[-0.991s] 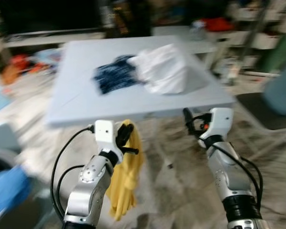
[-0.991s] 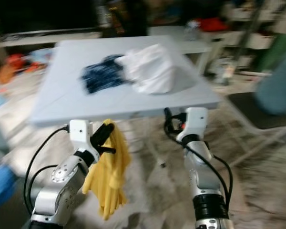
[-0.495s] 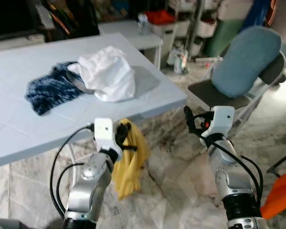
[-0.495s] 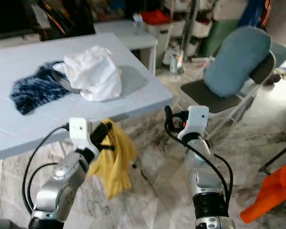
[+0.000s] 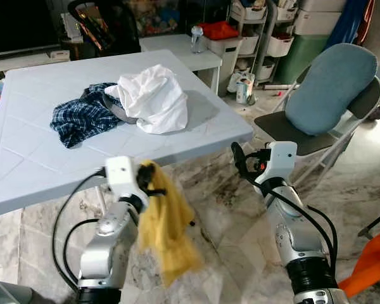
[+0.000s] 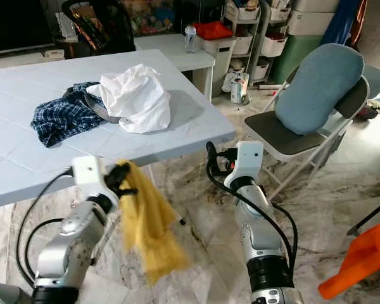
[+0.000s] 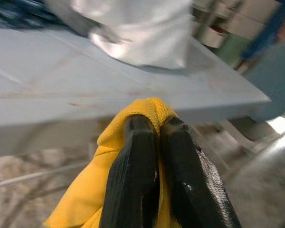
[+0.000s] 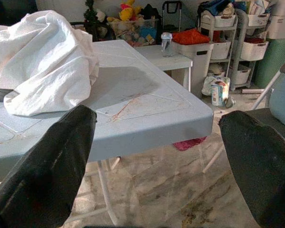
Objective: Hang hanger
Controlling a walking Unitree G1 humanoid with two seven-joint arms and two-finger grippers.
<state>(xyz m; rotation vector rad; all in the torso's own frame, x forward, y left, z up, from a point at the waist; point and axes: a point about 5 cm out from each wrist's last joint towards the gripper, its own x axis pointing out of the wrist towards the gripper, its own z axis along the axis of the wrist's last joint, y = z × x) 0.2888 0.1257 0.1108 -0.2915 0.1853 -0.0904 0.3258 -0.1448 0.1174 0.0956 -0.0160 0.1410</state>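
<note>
One pale blue table stands in front of the robot, and everything here is placed from it. Two garments lie on the table's top: one white shirt bunched in a heap toward the far right corner, and one dark blue checked shirt touching it on the left. A grey curved edge shows between the two garments; whether it is a hanger cannot be told.

Two grippers are raised just off the table's near edge. The left gripper is below and in front of that edge, its two black fingers pressed together on a fold of one yellow cloth. The cloth is bright yellow, soft and crumpled, and hangs down from the fingers toward the marble floor, clear of the table. The right gripper is beside the table's near right corner, its two fingers spread wide with nothing between them.

To the right of the table stands one folding chair with a blue-grey padded back. Behind the table's far right corner is one low white side table with one clear bottle on it, and beyond that, white storage shelves with baskets. An orange cloth lies on the floor well to the right of the table.
</note>
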